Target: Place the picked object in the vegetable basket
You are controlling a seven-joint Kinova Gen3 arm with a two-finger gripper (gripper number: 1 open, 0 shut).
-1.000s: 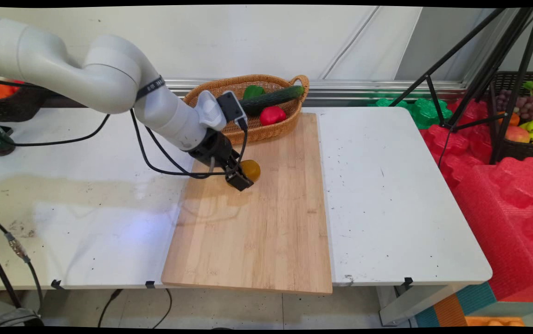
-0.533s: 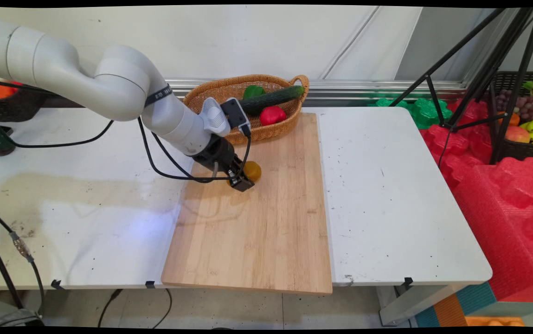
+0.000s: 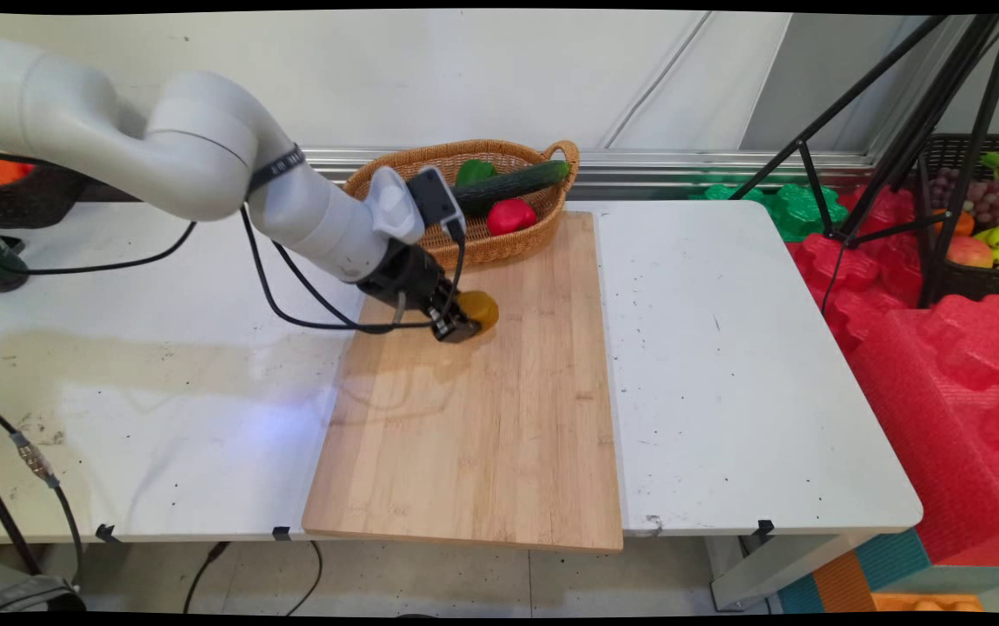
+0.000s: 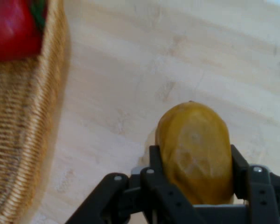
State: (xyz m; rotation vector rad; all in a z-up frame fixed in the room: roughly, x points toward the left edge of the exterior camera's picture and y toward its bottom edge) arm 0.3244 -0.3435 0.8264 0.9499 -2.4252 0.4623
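- Gripper is clamped on a yellow-brown potato; the hand view shows one black finger pressed against each side of the potato.
- The potato sits at the far part of the wooden cutting board, just near of the wicker basket. From the main view I cannot tell whether it rests on the board or is lifted slightly off it.
- In the hand view the potato's rounded end juts out past the fingertips, over the pale board surface.
- The arm reaches in from the upper left, with black cables looping beneath it above the white table.
- The basket stands at the far edge of the board, touching or overlapping its far-left corner. It holds a long cucumber lying across its rim, a red pepper and a green pepper behind the cucumber.
- The hand view shows the basket wall on its left side and the red pepper at its upper left corner.
- The board lies across the middle of the table, with its near edge just overhanging the table's near edge.
- Right of the table: red foam shapes, a black tripod and a dark crate of mixed fruit.
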